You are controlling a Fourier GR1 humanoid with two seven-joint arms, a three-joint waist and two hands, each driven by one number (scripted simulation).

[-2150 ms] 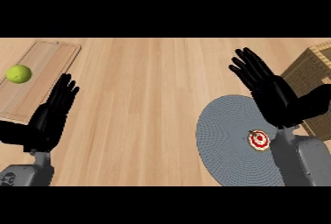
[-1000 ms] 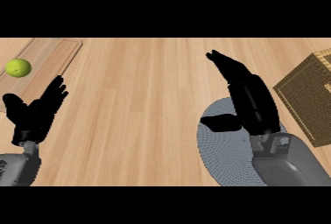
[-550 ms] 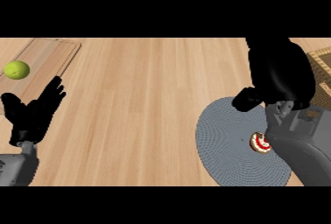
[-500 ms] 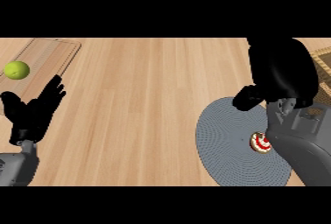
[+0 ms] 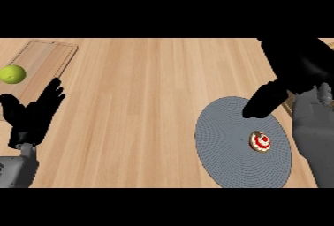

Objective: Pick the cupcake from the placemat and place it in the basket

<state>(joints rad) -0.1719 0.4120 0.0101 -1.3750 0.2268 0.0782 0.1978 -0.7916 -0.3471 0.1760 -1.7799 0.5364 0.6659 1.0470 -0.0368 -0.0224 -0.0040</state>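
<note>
A small cupcake with red and white icing sits on the round grey placemat at the right. My right hand hovers above the placemat's far edge, palm down, thumb hanging toward the mat; it looks open and holds nothing. The cupcake lies below and nearer than that hand, apart from it. The basket is almost wholly hidden behind my right hand and forearm; only a sliver of it shows. My left hand rests open at the left, fingers up.
A wooden cutting board lies at the far left with a green apple on it. My right forearm lies just beyond the placemat's right edge. Bare wooden counter spans the middle.
My right hand has swung farther to the right and now hangs over the placemat's far edge, uncovering the cupcake. The left hand has barely moved.
</note>
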